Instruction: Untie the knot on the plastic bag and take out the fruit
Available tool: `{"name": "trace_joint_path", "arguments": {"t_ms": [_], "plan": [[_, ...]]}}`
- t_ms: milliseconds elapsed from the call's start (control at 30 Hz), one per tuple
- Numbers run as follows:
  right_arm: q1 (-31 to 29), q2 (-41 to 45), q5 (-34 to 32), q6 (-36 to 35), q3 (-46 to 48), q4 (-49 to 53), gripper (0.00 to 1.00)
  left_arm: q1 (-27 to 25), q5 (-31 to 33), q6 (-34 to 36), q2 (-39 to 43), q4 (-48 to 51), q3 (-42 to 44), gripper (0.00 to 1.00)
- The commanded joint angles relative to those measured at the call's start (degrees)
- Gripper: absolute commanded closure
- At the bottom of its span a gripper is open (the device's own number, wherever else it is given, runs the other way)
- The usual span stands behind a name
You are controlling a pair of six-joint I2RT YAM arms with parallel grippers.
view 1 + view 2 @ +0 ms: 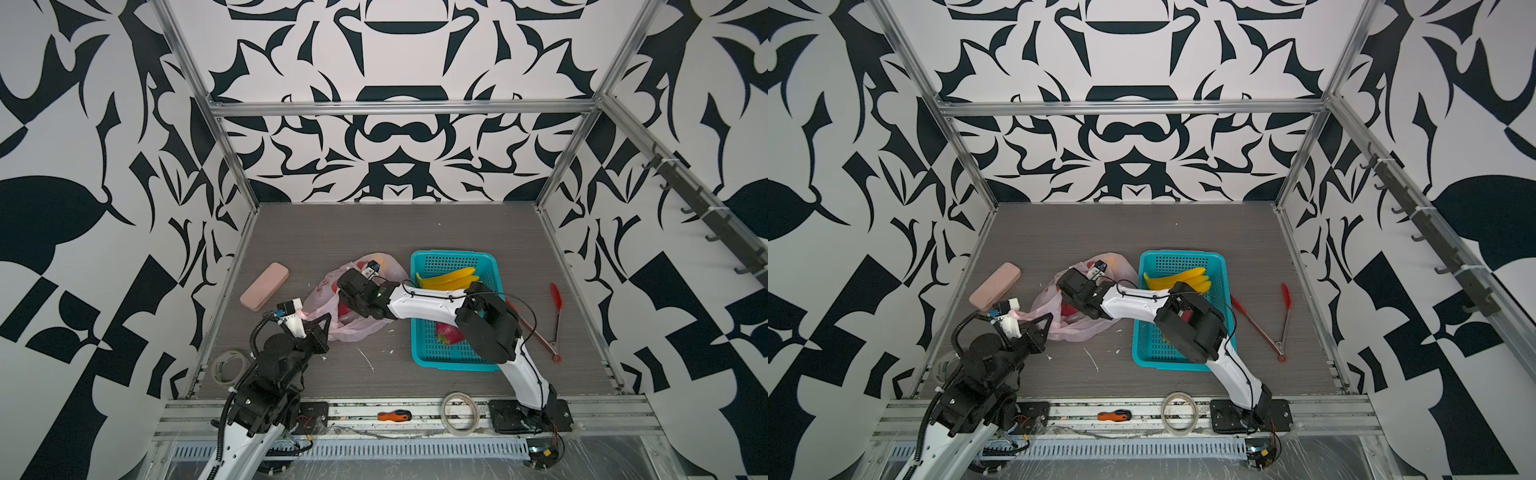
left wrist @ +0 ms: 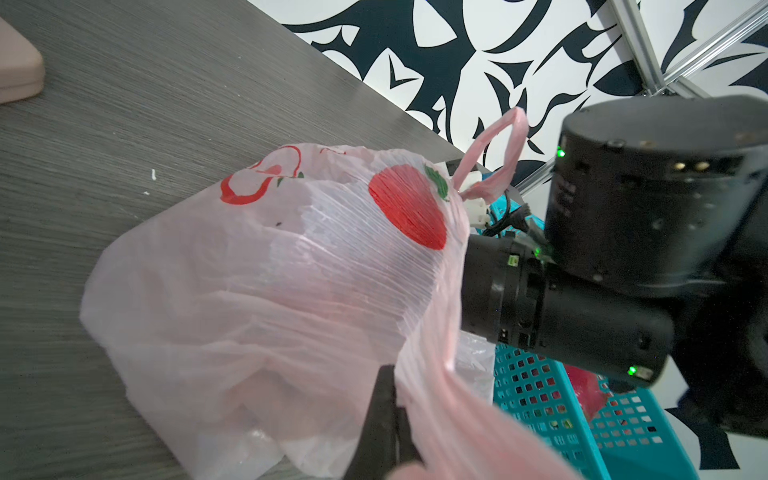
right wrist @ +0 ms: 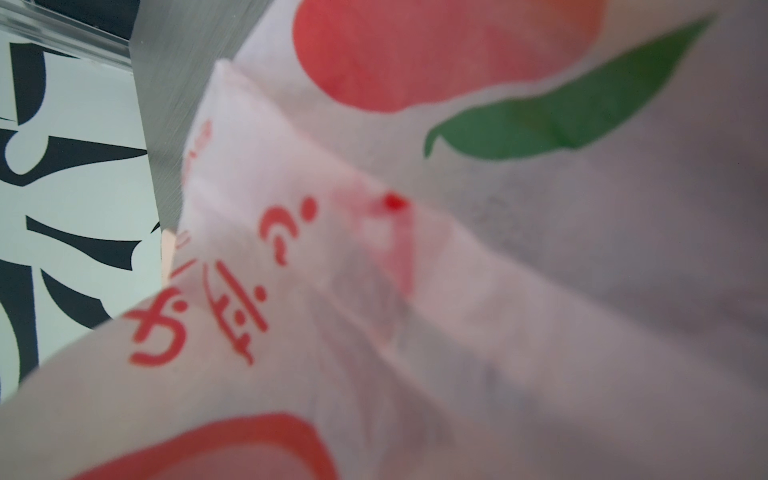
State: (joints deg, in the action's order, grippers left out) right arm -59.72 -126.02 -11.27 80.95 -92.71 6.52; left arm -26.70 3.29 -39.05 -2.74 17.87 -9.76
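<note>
The pale-pink plastic bag [image 1: 361, 328] lies slumped left of the teal basket [image 1: 419, 266], its red print facing the left wrist camera [image 2: 409, 208]. My left gripper [image 1: 325, 323] is shut on one stretched handle of the bag [image 2: 440, 374]. The other loop handle [image 2: 494, 158] stands free, and the knot is out of view. My right gripper [image 1: 348, 300] reaches into the bag's mouth; plastic fills the right wrist view [image 3: 415, 291] and hides its jaws. Bananas [image 1: 451, 279] and a magenta dragon fruit [image 1: 448, 334] lie in the basket. An orange tint [image 1: 385, 262] shows through the bag's far end.
A pink case [image 1: 264, 286] lies left of the bag. Red tongs [image 1: 555, 320] lie right of the basket. Two tape rolls [image 1: 228, 365] [image 1: 459, 409] and an orange-handled screwdriver [image 1: 394, 415] sit by the front rail. The right arm spans the basket.
</note>
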Motion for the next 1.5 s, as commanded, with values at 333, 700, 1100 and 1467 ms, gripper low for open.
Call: {"name": "trace_joint_path", "arguments": {"t_ms": [333, 700, 1100, 1467], "plan": [[0.22, 0.35, 2.25, -0.36, -2.24, 0.6, 0.44, -0.2, 0.87, 0.69, -0.51, -5.5, 1.67, 1.0], [0.57, 7.13, 1.96, -6.26, 0.86, 2.46, 0.84, -0.2, 4.16, 0.82, -3.55, -11.9, 3.26, 1.0], [1.81, 13.16, 4.58, -9.33, 7.94, -1.19, 0.97, -0.2, 3.47, 1.76, -10.07, -17.01, 1.29, 1.0], [4.56, 19.45, 5.07, -14.24, 13.89, -0.9, 0.98, -0.2, 4.01, 3.18, -10.28, -14.87, -1.03, 1.0]]}}
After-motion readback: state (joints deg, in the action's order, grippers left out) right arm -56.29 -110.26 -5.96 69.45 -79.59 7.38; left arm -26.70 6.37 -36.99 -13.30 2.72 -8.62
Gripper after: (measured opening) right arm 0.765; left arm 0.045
